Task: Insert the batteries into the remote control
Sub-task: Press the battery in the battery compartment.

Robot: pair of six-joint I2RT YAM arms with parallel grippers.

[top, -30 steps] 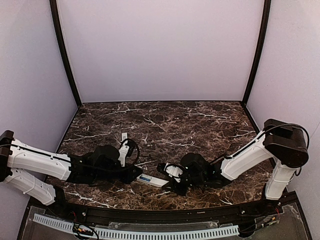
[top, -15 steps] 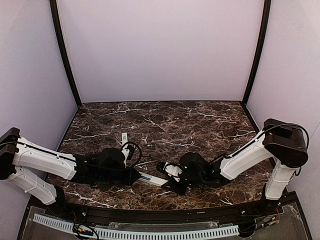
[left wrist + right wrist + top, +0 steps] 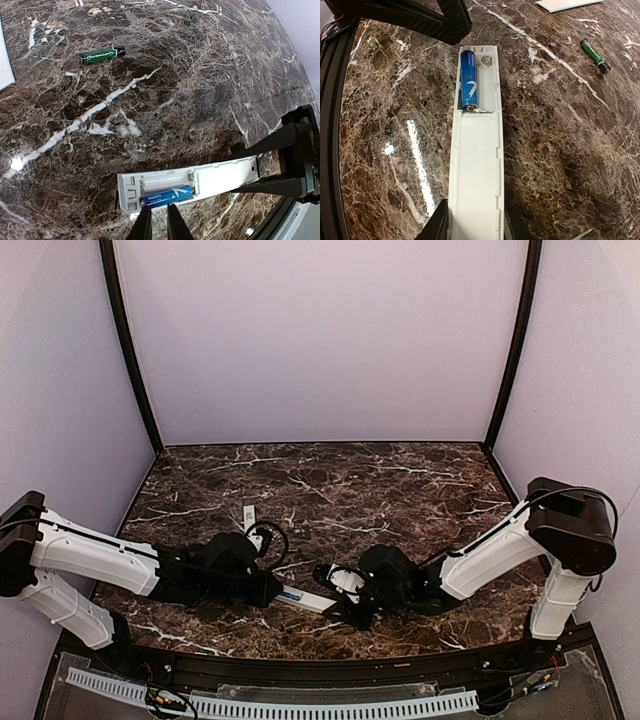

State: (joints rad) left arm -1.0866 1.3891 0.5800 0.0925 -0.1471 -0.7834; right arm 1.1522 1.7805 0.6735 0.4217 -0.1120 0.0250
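Observation:
The remote control (image 3: 305, 600) (image 3: 210, 180) (image 3: 475, 165) lies back-up on the marble with its battery bay open. My right gripper (image 3: 342, 606) (image 3: 472, 222) is shut on its closed end. One blue battery (image 3: 166, 196) (image 3: 469, 80) lies in the near slot of the bay, slightly askew; the slot beside it holds nothing. My left gripper (image 3: 272, 590) (image 3: 159, 222) sits right at the bay's edge next to that battery, its fingers (image 3: 145, 225) nearly together with nothing between them. A green battery (image 3: 102, 55) (image 3: 595, 56) lies loose on the table further back.
A flat white piece (image 3: 248, 512) (image 3: 5, 65) (image 3: 567, 4), apparently the battery cover, rests on the marble behind the left arm. Purple walls close the table on three sides, and a black rail (image 3: 320, 672) runs along the near edge.
The left arm has come down a little, bringing its fingers up against the remote's open end. The right arm and the remote have stayed put.

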